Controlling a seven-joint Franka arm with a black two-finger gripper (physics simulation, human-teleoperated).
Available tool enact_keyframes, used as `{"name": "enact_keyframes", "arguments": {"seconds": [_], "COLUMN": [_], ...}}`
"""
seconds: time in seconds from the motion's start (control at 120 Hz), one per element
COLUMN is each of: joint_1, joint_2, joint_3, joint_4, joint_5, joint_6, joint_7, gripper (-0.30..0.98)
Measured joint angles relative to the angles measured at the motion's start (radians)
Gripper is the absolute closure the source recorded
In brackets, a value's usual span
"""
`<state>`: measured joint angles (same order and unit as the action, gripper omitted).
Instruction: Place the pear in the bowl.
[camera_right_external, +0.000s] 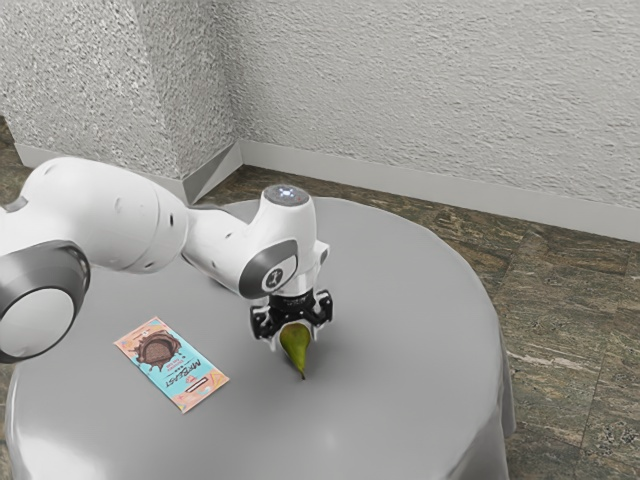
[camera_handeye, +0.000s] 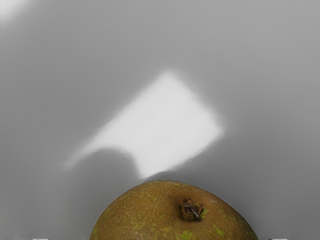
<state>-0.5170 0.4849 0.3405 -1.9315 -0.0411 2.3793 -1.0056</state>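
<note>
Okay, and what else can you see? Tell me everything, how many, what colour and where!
pear: one, green and brownish, stem end down, between my gripper's fingers
flat wrapped packet: one, orange-pink and light blue with a brown picture, lying on the table, nearer the exterior view's left than the pear
round table: one, grey, under the pear and packet
wall: one, pale grey and bumpy, behind the table, with a part jutting out
skirting board: white, along the wall's foot
floor: one, mottled brown and grey, around the table
arm: one, white and dark grey, coming from the exterior view's left
gripper: one, black, at my arm's end, shut on the pear
</note>
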Motion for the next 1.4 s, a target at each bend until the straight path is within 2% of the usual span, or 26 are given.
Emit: {"name": "enact_keyframes", "arguments": {"seconds": [0.35,0.733,0.9,1.083,1.208,1.4], "joint_1": [0.0,0.013,0.086,0.21,0.306,0.399], "joint_2": [0.005,-0.043,-0.059,-0.027,0.014,0.055], "joint_3": [-0.002,0.0,0.002,0.0,-0.025,-0.063], "joint_4": [0.0,0.004,0.059,0.182,0.256,0.295], "joint_5": [-0.002,0.001,0.011,0.017,0.019,0.019], "joint_6": [-0.001,-0.013,-0.018,-0.015,-0.014,-0.014], "joint_7": [-0.02,-0.026,-0.029,-0.033,-0.035,-0.032], "gripper": [0.29,0.36,0.38,0.4,0.41,0.41]}}
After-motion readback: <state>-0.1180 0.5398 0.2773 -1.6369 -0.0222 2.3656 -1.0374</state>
